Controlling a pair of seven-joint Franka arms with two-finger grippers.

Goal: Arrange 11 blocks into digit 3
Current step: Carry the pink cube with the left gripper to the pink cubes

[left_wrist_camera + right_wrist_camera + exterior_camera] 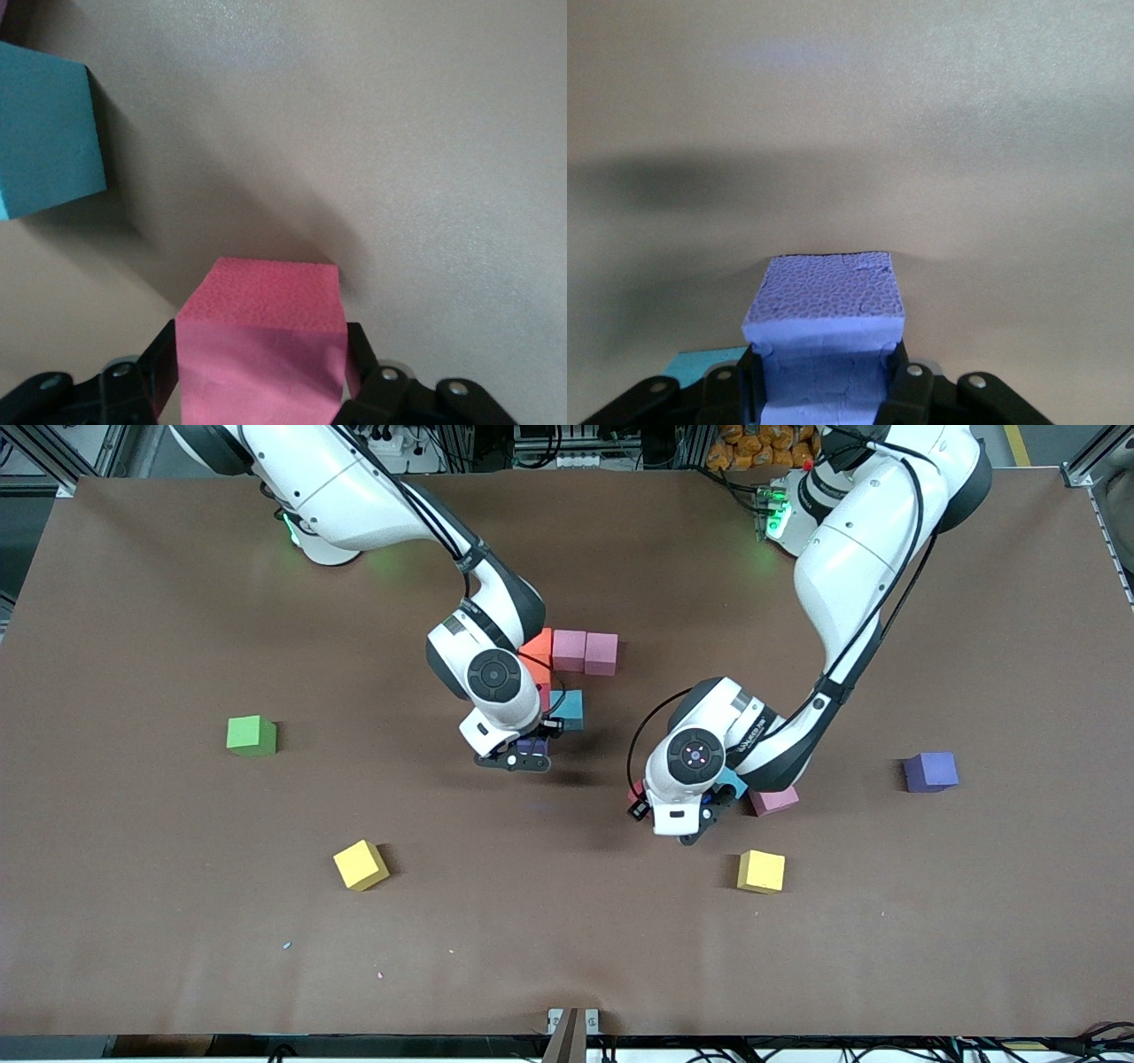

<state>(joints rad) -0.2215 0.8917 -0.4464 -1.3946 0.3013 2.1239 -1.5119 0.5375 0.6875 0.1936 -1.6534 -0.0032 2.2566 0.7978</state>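
the digit 3 is about half built: a short top bar of three touching blocks, an orange cube [538, 646] and two pink cubes [570, 650] [601, 654], runs lengthwise along the table, its long axis pointing from the right arm's end toward the left arm's end, in the middle of the table toward the robots' bases. another orange face shows just under the first, nearer the front camera, and a light blue cube [570, 708] sits nearer again, so a stem runs down from the bar; the right arm hides how these touch. all are matte, same-sized foam cubes. the right gripper [528, 755] is low beside the light blue cube, its fingers [908, 382] clamped on a purple cube [826, 305] with a pebbled top. the left gripper [684, 824] is low over the table, toward the left arm's end, its fingers [158, 365] flanking a red cube [261, 341], against its sides or just off them, with another light blue cube [44, 133] close by. a pink cube [773, 800] lies beside that wrist. a second purple cube [930, 771], two yellow cubes [361, 864] [761, 871] and a green cube [252, 736] lie scattered well apart.
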